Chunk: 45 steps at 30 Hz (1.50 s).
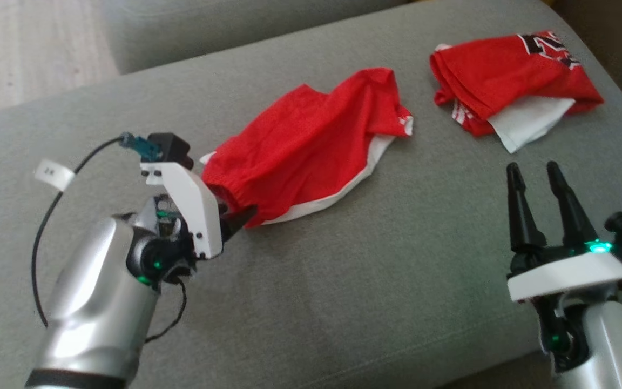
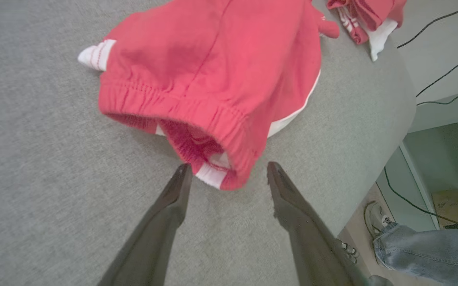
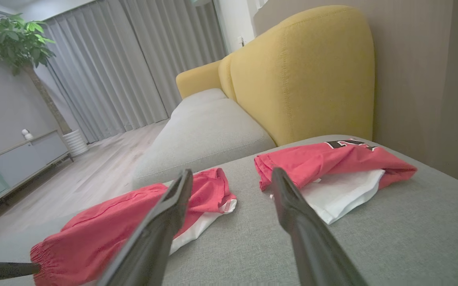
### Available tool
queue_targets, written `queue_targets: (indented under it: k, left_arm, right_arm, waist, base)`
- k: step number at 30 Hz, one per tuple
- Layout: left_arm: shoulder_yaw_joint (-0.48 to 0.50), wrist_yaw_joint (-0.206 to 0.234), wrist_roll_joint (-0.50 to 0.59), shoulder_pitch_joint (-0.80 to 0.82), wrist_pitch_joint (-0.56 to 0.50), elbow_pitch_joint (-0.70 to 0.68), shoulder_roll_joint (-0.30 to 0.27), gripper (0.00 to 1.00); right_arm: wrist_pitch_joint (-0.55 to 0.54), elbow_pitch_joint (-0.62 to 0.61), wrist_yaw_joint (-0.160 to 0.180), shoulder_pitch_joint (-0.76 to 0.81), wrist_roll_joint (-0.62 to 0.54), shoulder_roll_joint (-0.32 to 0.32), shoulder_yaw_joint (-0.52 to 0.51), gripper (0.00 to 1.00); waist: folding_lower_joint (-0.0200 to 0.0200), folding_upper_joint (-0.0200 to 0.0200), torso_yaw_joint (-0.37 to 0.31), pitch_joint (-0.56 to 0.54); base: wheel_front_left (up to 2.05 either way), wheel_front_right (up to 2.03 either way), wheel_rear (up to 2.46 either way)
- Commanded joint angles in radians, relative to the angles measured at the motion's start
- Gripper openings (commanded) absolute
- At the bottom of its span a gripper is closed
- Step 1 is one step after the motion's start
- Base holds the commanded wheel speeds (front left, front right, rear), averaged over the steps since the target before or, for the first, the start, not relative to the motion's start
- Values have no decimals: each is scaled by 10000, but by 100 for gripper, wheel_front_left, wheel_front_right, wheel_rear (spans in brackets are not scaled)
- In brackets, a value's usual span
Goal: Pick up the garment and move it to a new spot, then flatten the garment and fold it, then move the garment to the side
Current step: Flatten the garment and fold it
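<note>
Where left gripper (image 2: 228, 165) gapes, garment (image 2: 213, 71) waistband between

No legible text anywhere. The folded red garment (image 1: 505, 75) at far right carried black-and-white block lettering (image 1: 551, 47) along its far edge, cut off by the fold and unreadable. The white tag (image 1: 54, 174) on the left arm's black cable (image 1: 41, 232) had small dark marks, too blurred to read.

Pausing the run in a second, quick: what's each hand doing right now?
Left hand: open, fingers either side of the waistband of the red shorts, not gripping.
Right hand: open, empty, over the grey cushion.
</note>
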<state>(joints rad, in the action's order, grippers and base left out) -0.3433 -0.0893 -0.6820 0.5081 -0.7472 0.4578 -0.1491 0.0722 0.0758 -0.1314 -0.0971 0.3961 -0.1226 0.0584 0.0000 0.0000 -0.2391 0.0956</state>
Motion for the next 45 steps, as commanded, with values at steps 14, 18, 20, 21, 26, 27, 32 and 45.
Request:
queue_targets:
  k: [14,18,20,21,26,27,32,45]
  left_arm:
    - [1567,256,-1036,2683,172,952,-609,0]
    - [1801,569,-925,3171,103,1718,-1107,0]
    - [1820,545,-907,3289,72,2158,-1256,0]
    - [1820,545,-907,3289,72,2158,-1256,0]
    - [1690,235,-842,3238,494,3030,-1233,100]
    - [1713,179,-882,3235,684,3172,-1152,100]
    - [1372,-221,-837,3279,1251,3335,-950,100]
    - [588,922,1361,313,6380,-1507,-1100,100]
  right_arm:
    - [339,-22,7,-781,96,69,501,100]
    - [324,-32,7,-978,159,64,696,100]
    - [347,-15,7,-1051,184,45,761,100]
    - [347,-15,7,-1051,184,45,761,100]
    - [366,133,7,-1072,180,32,760,100]
    - [356,159,7,-1082,161,24,764,100]
    - [313,97,7,-1040,31,-88,762,100]
    - [795,-463,7,-42,-636,-125,151,100]
  waist:
    - [0,0,-638,838]
    - [0,0,-792,1145]
    - [0,0,-852,1238]
    - [0,0,-852,1238]
    - [0,0,-759,1184]
    - [0,0,-701,1120]
    - [0,0,-250,616]
    - [0,0,1007,-503]
  base:
    - [0,0,0]
    - [0,0,0]
    - [0,0,0]
    - [0,0,0]
    - [0,0,0]
    - [0,0,0]
    - [0,0,0]
    - [0,0,0]
